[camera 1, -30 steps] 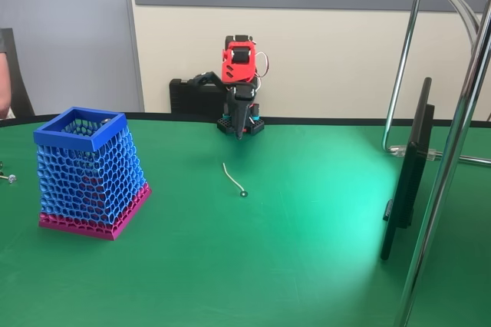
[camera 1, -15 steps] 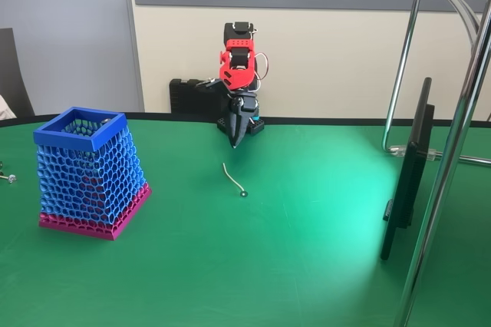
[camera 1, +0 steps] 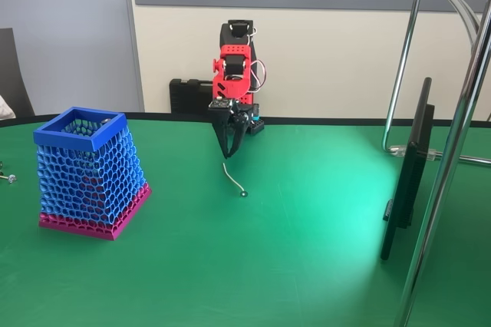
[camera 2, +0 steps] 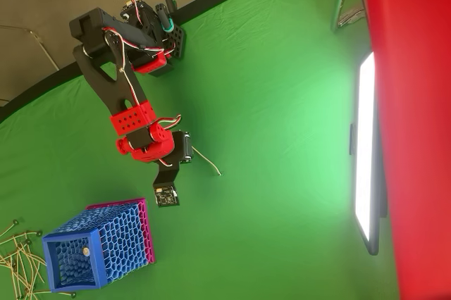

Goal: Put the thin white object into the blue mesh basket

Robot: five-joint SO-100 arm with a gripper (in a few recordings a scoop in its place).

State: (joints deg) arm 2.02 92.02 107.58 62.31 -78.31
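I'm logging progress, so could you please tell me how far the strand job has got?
Done: nothing is delivered; the strand lies on the green table, apart from the basket. In hand: the gripper hangs almost shut, tips down, just above the strand's far end, not gripping it. Left: close on the strand, lift it, carry it to the basket at the left of the fixed view and drop it through the rim.

A green worktop (camera 1: 291,250) carries a dark flat panel (camera 1: 408,173) standing on edge beside chrome stand tubes (camera 1: 453,158), with a heap of thin strands (camera 2: 17,261) at one edge.
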